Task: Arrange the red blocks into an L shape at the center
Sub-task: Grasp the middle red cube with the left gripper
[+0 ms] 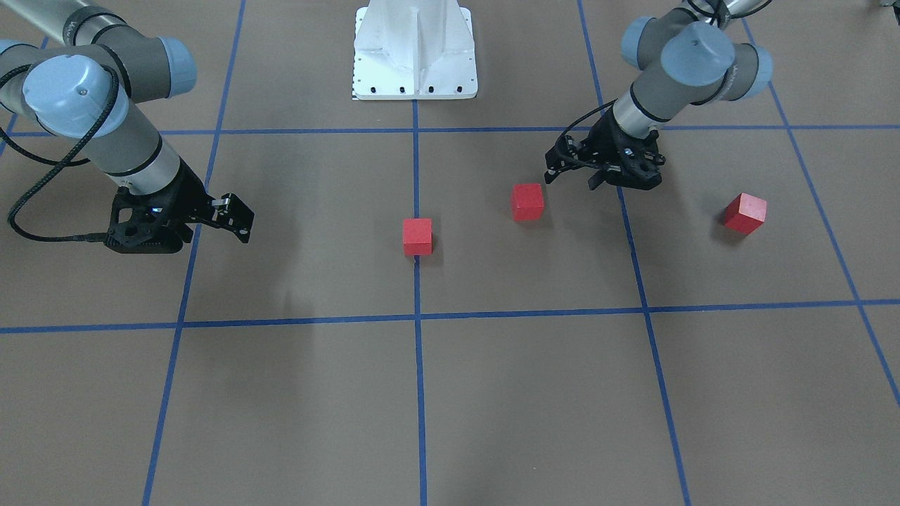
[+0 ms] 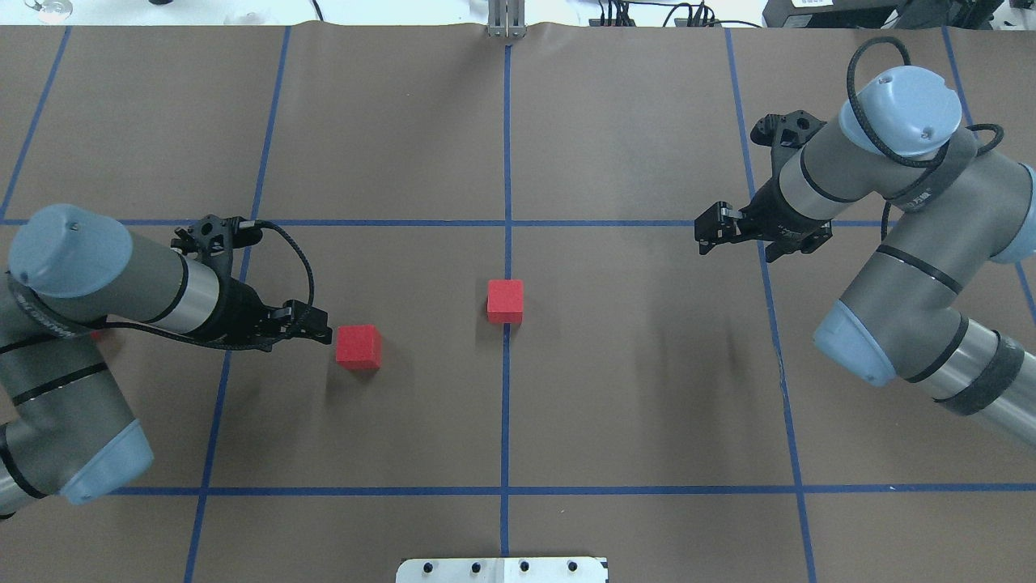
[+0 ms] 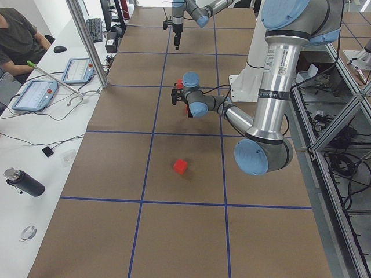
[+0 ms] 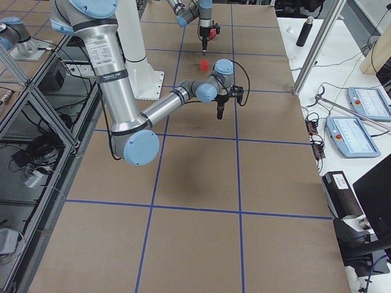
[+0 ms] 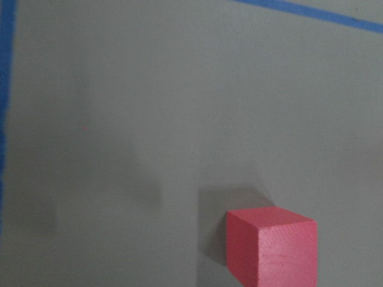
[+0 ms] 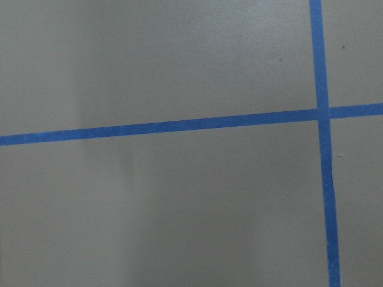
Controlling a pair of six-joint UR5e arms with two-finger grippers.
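Three red blocks lie on the brown floor. One (image 1: 417,235) (image 2: 505,300) sits on the blue tape line at the center (image 2: 506,380). The second (image 1: 527,202) (image 2: 358,346) lies just in front of my left gripper (image 1: 571,179) (image 2: 317,325), apart from it; it also shows low right in the left wrist view (image 5: 272,246). The third (image 1: 745,213) (image 3: 181,167) lies further out on my left; my left arm hides it in the overhead view. Both grippers look open and empty. My right gripper (image 1: 242,218) (image 2: 702,235) hovers far from all the blocks.
The white robot base plate (image 1: 415,63) (image 2: 502,569) stands at the table's near middle edge. Blue tape lines (image 6: 179,127) divide the floor into squares. An operators' bench with tablets (image 3: 35,95), a metal post (image 3: 87,40) and a seated person (image 3: 17,35) lies beyond the far edge.
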